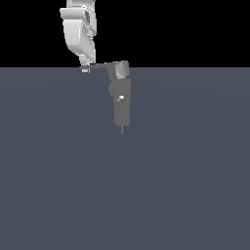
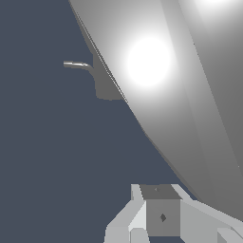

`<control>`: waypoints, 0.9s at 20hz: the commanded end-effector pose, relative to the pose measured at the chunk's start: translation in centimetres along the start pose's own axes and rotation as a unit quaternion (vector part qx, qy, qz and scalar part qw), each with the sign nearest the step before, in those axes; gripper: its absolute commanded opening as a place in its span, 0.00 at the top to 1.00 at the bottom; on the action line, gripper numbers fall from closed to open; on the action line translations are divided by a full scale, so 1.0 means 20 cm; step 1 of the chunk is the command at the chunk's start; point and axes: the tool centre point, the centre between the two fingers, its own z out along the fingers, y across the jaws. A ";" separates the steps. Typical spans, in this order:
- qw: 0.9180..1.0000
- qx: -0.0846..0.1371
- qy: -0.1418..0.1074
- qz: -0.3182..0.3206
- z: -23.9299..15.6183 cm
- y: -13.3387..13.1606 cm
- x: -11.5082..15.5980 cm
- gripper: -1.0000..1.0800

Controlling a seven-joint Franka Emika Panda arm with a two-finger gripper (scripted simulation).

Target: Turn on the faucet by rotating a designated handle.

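We see the faucet standing on the flat blue-grey surface in the upper middle of the exterior view, a plain grey upright body with a rounded shoulder, a tiny bright white spot on its front and a thin pin poking out at its lower end. Its blocky top part sits tilted just at the line where the surface meets the black background. From that top the handle runs out as a thin flat grey bar toward the exterior view's left, roughly level. The white robot arm comes down from the top edge on the exterior view's left, and its pincer sits right at the far tip of the handle, touching it or nearly so; we cannot tell contact for sure at this size. We cannot tell how far the pincer is open, nor whether it has hold of anything: the exterior view shows only a small pale tip there. In the wrist view a big bright grey slanted shape fills most of the frame with a white glare spot, too close to name with confidence, the pincer fingers show pale and blocky at the edge, and a small grey hooked piece shows beyond it over the blue-grey surface.
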 end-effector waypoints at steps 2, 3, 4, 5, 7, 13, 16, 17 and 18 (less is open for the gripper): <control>1.000 -0.001 0.000 -0.002 -0.01 0.05 -0.01 1.00; 1.000 -0.001 0.000 -0.002 -0.01 0.06 -0.01 1.00; 1.000 -0.001 0.000 -0.002 -0.01 0.08 -0.01 1.00; 1.000 -0.001 0.000 -0.002 -0.01 0.09 -0.01 1.00; 1.000 -0.001 0.000 -0.001 -0.01 0.11 -0.01 1.00; 1.000 -0.003 0.002 0.001 0.01 0.14 0.03 1.00; 1.000 -0.003 0.002 0.001 0.01 0.17 0.05 1.00; 1.000 -0.003 0.002 0.001 0.01 0.18 0.06 1.00; 1.000 -0.002 0.002 0.000 0.01 0.19 0.07 1.00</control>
